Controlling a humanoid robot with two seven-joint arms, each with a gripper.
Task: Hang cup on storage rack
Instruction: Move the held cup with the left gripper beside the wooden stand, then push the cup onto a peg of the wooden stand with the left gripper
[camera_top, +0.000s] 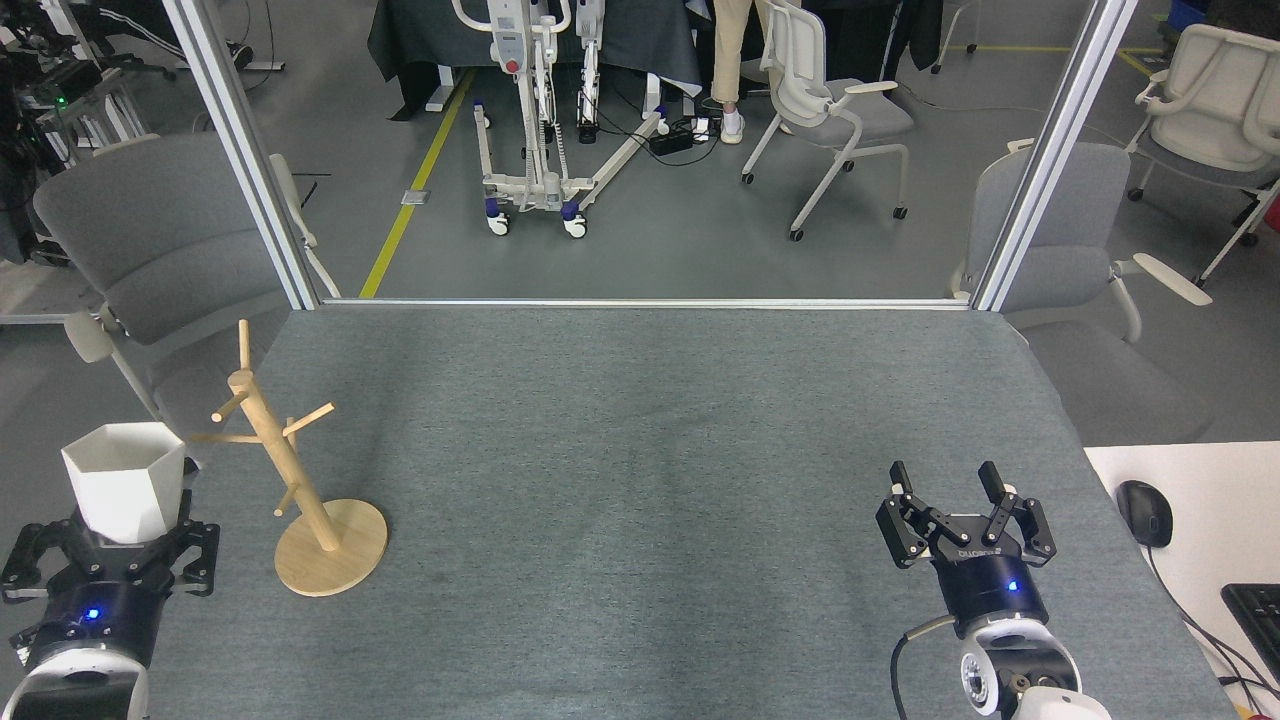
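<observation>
The cup (123, 480) is plain white, no pattern at all, and the rack (290, 480) next to it is pale natural wood. The desk (650, 450) has a flecked grey-green felt top, and both end effectors, left (105, 560) and right (962, 515), are black with a tiny blue light. The floor (650, 240) behind is grey with yellow stripes (415, 180).

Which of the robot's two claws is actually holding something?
The left gripper, at the table's near left corner. Its fingers are closed around the base of the white cup, beside the storage rack. The right gripper is open and empty.
</observation>
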